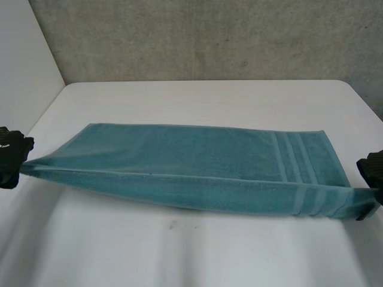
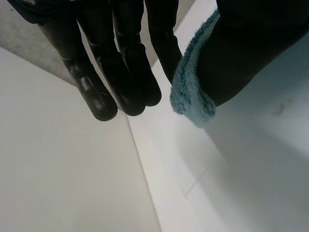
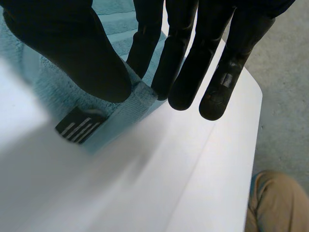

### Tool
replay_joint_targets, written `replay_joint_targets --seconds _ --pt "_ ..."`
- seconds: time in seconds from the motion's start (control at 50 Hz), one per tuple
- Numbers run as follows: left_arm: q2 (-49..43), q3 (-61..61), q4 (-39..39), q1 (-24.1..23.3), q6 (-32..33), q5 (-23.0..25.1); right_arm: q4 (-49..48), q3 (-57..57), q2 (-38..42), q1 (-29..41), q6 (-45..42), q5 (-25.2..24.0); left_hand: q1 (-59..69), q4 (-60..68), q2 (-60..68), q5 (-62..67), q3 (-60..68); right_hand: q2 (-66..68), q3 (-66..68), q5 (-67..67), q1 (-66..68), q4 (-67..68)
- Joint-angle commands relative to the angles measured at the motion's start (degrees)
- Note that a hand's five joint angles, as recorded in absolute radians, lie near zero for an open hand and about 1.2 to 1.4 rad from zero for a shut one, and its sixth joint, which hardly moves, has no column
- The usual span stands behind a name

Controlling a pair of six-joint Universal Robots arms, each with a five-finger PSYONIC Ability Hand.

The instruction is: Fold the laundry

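A teal towel (image 1: 197, 161) with woven stripes near its right end lies folded lengthwise across the white table (image 1: 197, 101). Its near edge is lifted and stretched between my two hands. My left hand (image 1: 12, 156) is at the towel's near left corner. In the left wrist view the towel corner (image 2: 190, 92) is pinched between the thumb and the fingers of the left hand (image 2: 125, 63). My right hand (image 1: 372, 170) holds the near right corner. There the thumb of the right hand (image 3: 72, 53) presses the striped towel corner (image 3: 140, 99) against a finger, beside a black label (image 3: 79, 125).
A grey wall (image 1: 209, 36) stands behind the table, and a white panel (image 1: 24, 54) borders its left side. Past the table's right edge, a person's leg in tan trousers (image 3: 277, 203) is close by. Bare table surface lies in front of the towel.
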Motion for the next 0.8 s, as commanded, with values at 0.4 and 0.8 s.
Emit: replay_joint_targets --seconds 0.4,0.8 --pt "-11.82 8.48 -10.84 5.09 1.16 15.0 4.74 -7.89 5.87 4.62 -2.33 1.7 14.37 11.54 11.36 15.14 11.65 12.27 11.96 12.8 23.86 11.46" --pt "-44.15 35.71 6.2 -6.07 -0.95 3.06 -18.71 -27.65 31.02 12.97 5.5 10.76 14.37 11.54 11.36 15.14 11.65 12.27 11.96 12.8 23.86 11.46"
